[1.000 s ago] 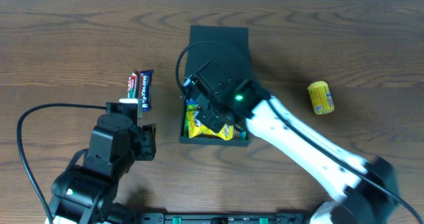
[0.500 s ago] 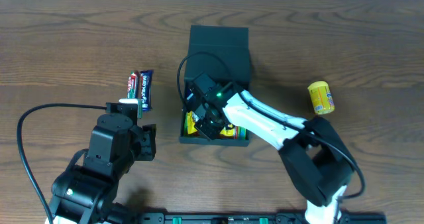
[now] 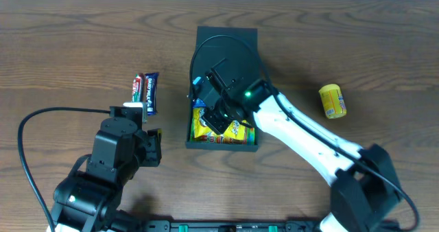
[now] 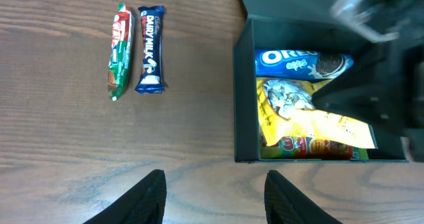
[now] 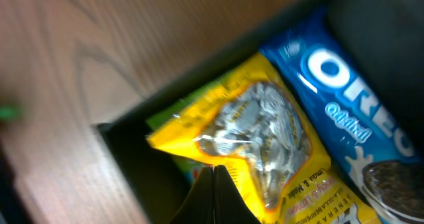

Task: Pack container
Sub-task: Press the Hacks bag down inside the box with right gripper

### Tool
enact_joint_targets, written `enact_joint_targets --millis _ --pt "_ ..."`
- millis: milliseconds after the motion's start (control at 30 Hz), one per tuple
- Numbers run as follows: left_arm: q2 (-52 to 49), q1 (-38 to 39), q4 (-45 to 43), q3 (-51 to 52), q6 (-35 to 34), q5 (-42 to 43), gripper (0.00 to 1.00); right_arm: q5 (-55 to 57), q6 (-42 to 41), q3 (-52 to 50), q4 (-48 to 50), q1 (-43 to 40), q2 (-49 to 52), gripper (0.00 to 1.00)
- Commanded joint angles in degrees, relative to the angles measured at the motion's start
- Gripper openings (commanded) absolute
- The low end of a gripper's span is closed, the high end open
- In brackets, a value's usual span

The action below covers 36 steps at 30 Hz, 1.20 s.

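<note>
The dark teal container (image 3: 223, 147) stands open at mid-table with its flap lid (image 3: 226, 43) folded back. Inside lie a yellow snack packet (image 3: 204, 126), a blue Oreo packet (image 4: 298, 61) and a green packet underneath. My right gripper (image 3: 218, 115) is inside the container, its fingers shut together over the yellow packet (image 5: 265, 138), next to the Oreo packet (image 5: 344, 98) and the box wall (image 5: 142, 164). My left gripper (image 4: 215, 184) is open and empty above bare table, left of the container (image 4: 244, 98).
A blue Dairy Milk bar (image 3: 151, 93) and a red-green bar (image 3: 138, 89) lie side by side left of the container; they also show in the left wrist view (image 4: 150, 48). A yellow can (image 3: 332, 100) lies on its side at the right.
My right arm has swung about above the box and its gripper has shifted slightly toward the back. More of the yellow packet shows. The left arm has not moved.
</note>
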<state>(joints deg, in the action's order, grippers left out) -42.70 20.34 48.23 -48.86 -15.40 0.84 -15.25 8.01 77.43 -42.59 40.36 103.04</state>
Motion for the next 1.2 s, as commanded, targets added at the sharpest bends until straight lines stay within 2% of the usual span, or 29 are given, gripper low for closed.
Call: enact_joint_targets --millis 0,133,267,433,533,567,900,1067,1167 --pt "0.1 -0.2 0.3 -0.7 0.2 -1.0 0.49 -0.6 0.6 -0.8 0.0 -1.4 5.3 0.02" --pt "0.1 -0.2 0.9 -0.7 0.2 -1.1 0.49 -0.7 -0.3 -0.8 0.0 -3.1 11.6 0.02" --pt "0.1 -0.2 0.9 -0.7 0.2 -1.1 0.49 -2.5 -0.7 -0.7 -0.6 -3.5 12.7 0.02" --pt "0.1 -0.2 0.9 -0.7 0.2 -1.0 0.49 -8.6 0.9 0.2 -3.5 -3.5 3.6 0.02" --pt "0.1 -0.2 1.0 -0.7 0.2 -1.0 0.49 -5.7 2.2 0.2 -0.6 -3.9 -3.0 0.01" --pt "0.1 -0.2 1.0 -0.7 0.2 -1.0 0.49 -2.3 0.3 0.2 0.9 -4.1 -3.5 0.02" --pt "0.1 -0.2 1.0 -0.7 0.2 -1.1 0.49 -0.6 -3.3 0.0 2.9 -4.1 12.6 0.02" --pt "0.1 -0.2 1.0 -0.7 0.2 -1.1 0.49 -3.4 -3.3 0.0 -1.0 -3.8 12.8 0.02" --pt "0.1 -0.2 1.0 -0.7 0.2 -1.1 0.49 -6.7 0.6 0.5 -5.5 -3.8 10.6 0.02"
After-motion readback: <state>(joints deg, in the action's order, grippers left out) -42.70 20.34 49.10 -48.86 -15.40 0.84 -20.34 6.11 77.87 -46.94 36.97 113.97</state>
